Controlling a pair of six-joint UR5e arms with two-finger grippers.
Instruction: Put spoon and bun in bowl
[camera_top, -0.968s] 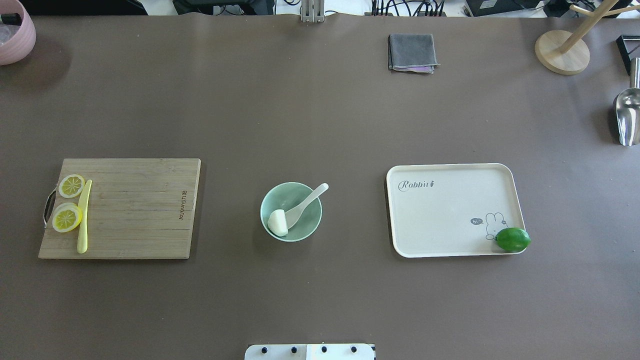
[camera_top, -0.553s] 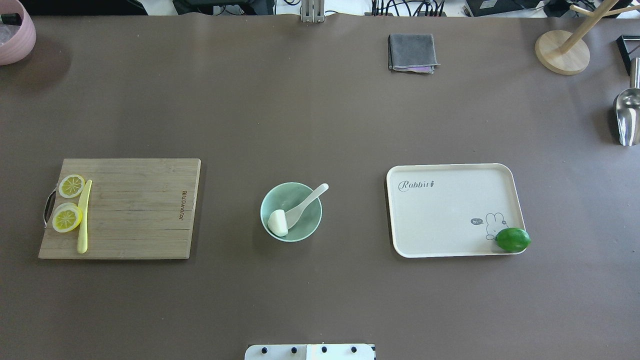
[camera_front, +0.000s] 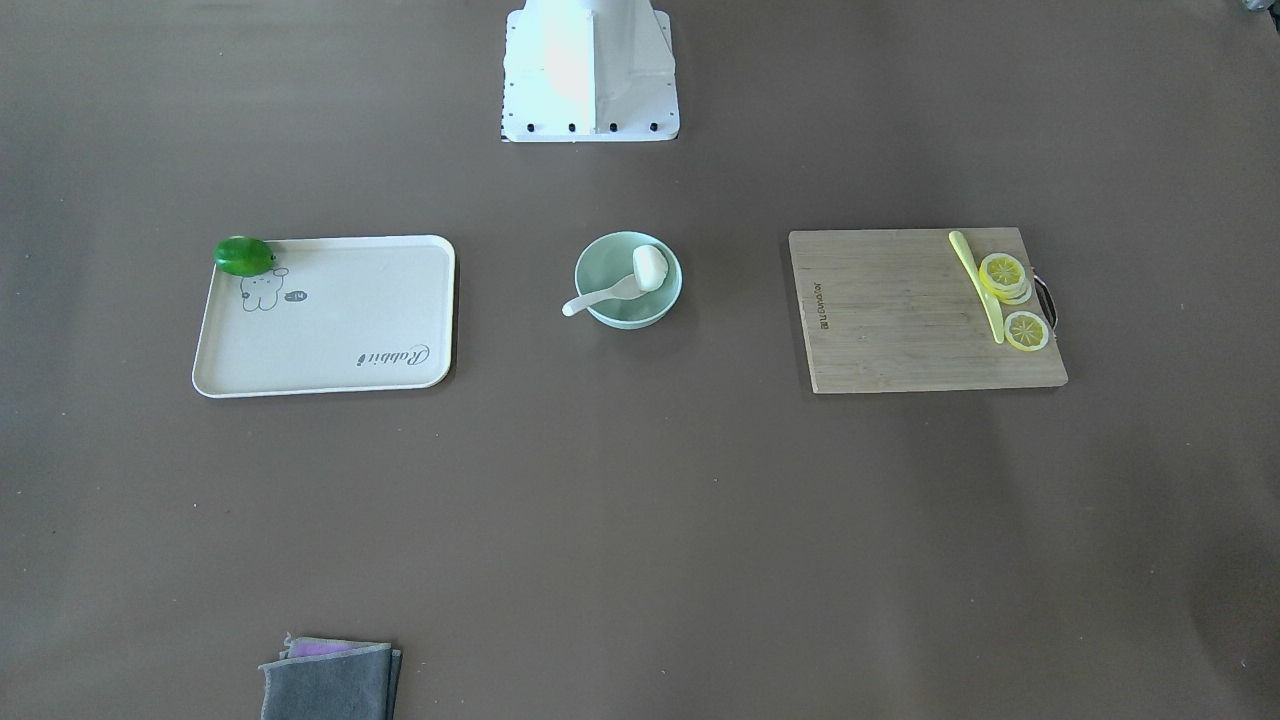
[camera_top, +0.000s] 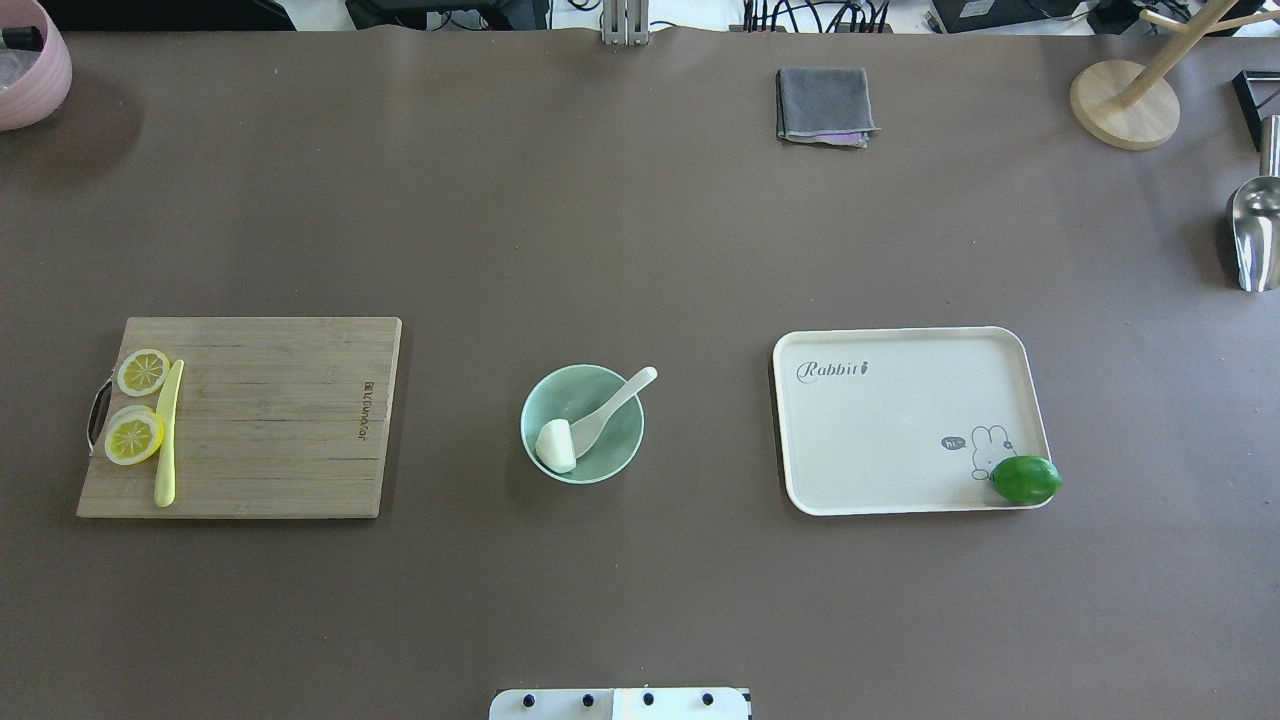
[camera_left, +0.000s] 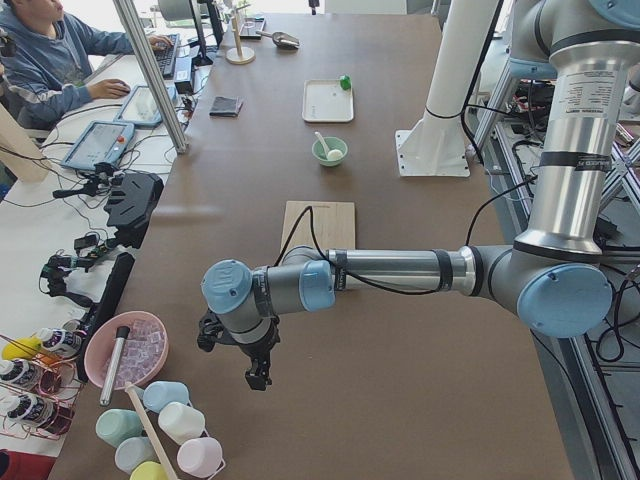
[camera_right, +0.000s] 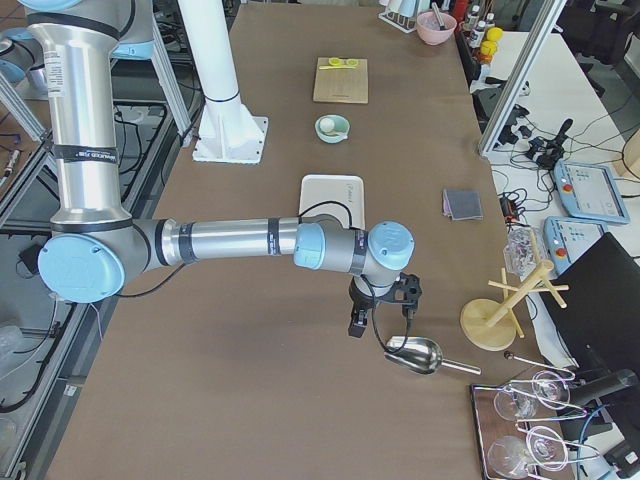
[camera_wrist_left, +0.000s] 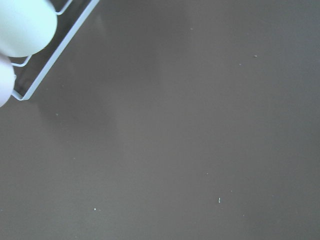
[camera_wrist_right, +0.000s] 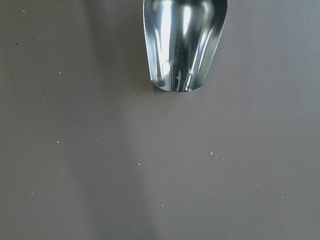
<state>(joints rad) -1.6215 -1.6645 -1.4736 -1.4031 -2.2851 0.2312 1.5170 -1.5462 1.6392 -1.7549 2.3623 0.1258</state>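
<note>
The smooth round bowl (camera_top: 565, 390) is holding the soft white bun (camera_top: 556, 446) against its wall; the glossy spoon (camera_top: 610, 410) is leaning inside, curved handle poking over the rim. The left gripper (camera_left: 252, 378) and right gripper (camera_right: 380, 322) are hanging far from the bowl, and I cannot tell how wide either is.

The left gripper (camera_left: 251, 374) and right gripper (camera_right: 380, 320) appear only in side views, their jaws too small to judge. The overhead view's edges cut off the pink bowl (camera_top: 40, 90) and metal scoop (camera_top: 1255, 235).

Lime (camera_top: 1026, 479) on tray (camera_top: 880, 440) corner
</note>
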